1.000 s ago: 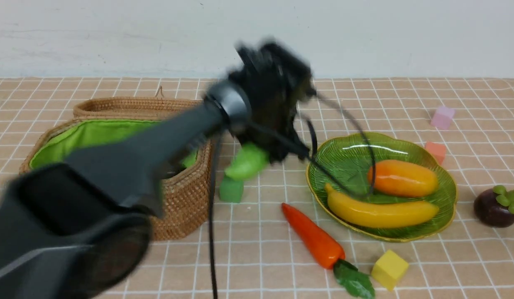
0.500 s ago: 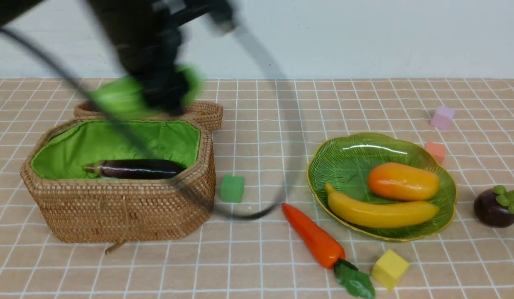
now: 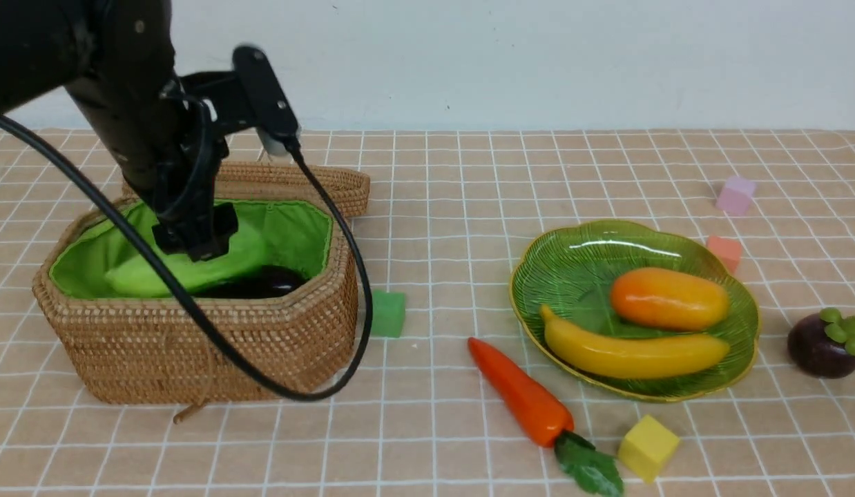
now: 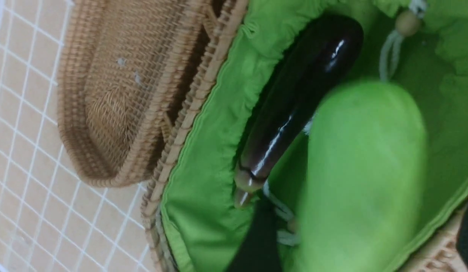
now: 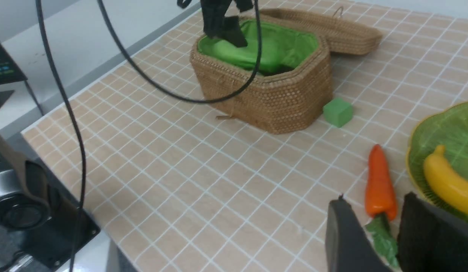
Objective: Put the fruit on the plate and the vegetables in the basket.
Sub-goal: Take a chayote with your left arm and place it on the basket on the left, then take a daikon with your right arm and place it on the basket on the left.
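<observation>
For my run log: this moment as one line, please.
left pincer open over basket | cucumber, eggplant inside | carrot, mangosteen on table

Carrot point(image 3: 521, 397) hemmed by plate point(image 3: 572, 269) and yellow cube point(image 3: 647, 446); leftward open.

light is bright, even and diffuse from overhead in all three views. no hard shadows, just short soft ones under the basket point(image 3: 193, 345), carrot point(image 3: 521, 397) and yellow cube point(image 3: 647, 445). front view: table sharp, slight motion smear on the camera bracket point(image 3: 262, 90) of the left arm. white glare streak on the plate point(image 3: 586, 248), soft highlights on mango point(image 3: 669, 297) and banana point(image 3: 631, 352). left wrist view: cucumber point(image 4: 364, 177) heavily blurred, outline smeared. eggplant point(image 4: 294, 98) is sharper, with thin specular streaks. lid point(image 4: 120, 94) a bit soft. right wrist view: slightly hazy and washed out, near fingers point(image 5: 347, 241) out of focus, far basket acceptably sharp.
</observation>
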Available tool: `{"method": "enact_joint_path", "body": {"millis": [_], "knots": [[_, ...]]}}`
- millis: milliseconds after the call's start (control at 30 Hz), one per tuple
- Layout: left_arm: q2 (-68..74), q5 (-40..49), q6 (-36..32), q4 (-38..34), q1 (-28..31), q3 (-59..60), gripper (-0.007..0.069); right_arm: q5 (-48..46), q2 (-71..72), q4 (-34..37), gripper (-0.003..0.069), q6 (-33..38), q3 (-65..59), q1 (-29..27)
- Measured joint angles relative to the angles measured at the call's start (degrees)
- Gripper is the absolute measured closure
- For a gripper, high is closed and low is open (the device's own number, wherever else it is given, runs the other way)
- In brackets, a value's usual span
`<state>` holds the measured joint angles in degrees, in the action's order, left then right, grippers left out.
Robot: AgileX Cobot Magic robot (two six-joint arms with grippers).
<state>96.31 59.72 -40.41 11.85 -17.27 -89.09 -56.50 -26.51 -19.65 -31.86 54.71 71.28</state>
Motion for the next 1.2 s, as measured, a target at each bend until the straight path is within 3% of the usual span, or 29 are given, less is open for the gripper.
{"method": "enact_joint_path", "body": {"millis": [100,200,233,300,367,500,633,800,933,1100,1200], "knots": [[-1.98,0.41,3.14,-3.28,-0.84,0.00,-0.0031,-0.67,0.00,0.41,0.0424,0.00,0.00,0.00],[-5.30,1.07,4.38,-9.81,-5.53,0.00,0.0075,-3.64,0.00,0.41,0.0424,-0.47,0.00,0.00],[-5.30,1.15,4.38,-9.81,-5.53,0.00,0.0075,-3.87,0.00,0.41,0.0424,-0.77,0.00,0.00],[-6.70,2.02,6.90,-13.40,-9.21,0.00,0.0192,-6.07,-0.35,0.41,0.0424,-2.38,0.02,0.00],[-8.68,2.25,12.55,-15.56,-13.95,0.00,0.0405,-11.47,-2.61,0.00,0.0424,-3.99,0.78,0.00],[-13.11,3.64,22.59,-15.62,-17.57,0.23,0.0634,-15.84,-9.21,-1.95,0.0424,-4.62,2.31,0.00],[-19.86,4.02,27.11,-16.26,-17.77,4.61,0.0638,-15.83,-15.45,-2.85,0.0424,-3.47,3.97,0.00],[-35.83,-1.77,28.53,-18.93,-17.82,20.37,0.0638,-14.95,-27.55,-2.84,0.0424,0.44,6.97,-1.32],[-55.37,-11.29,30.12,-23.05,-17.88,36.46,0.0638,-11.69,-40.01,3.15,0.0424,8.49,11.36,-11.51],[-70.52,-17.43,30.01,-26.29,-17.88,46.98,0.0638,-5.18,-50.96,22.14,0.0424,25.61,15.99,-29.98],[-75.60,-19.25,30.01,-26.68,-17.88,50.09,0.0638,-3.67,-56.84,30.77,0.0424,32.66,17.70,-37.10]]}}
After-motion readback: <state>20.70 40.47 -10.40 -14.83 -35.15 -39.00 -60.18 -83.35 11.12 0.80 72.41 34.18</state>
